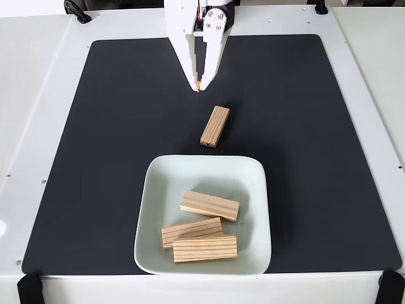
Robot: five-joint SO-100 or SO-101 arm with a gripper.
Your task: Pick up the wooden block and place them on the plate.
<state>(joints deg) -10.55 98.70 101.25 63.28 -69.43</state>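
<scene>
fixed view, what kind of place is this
Likely a tabletop robot practice bench: a white table with a black mat, a small white gripper, and wooden blocks set by a plate.

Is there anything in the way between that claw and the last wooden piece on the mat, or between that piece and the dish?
Nothing visible. Bare black mat lies between the gripper and the loose wooden block. The block lies just beyond the plate rim, with a thin strip of mat between. Three blocks already lie in the plate's nearer half and middle; the strip along the rim toward the loose block is free.
</scene>
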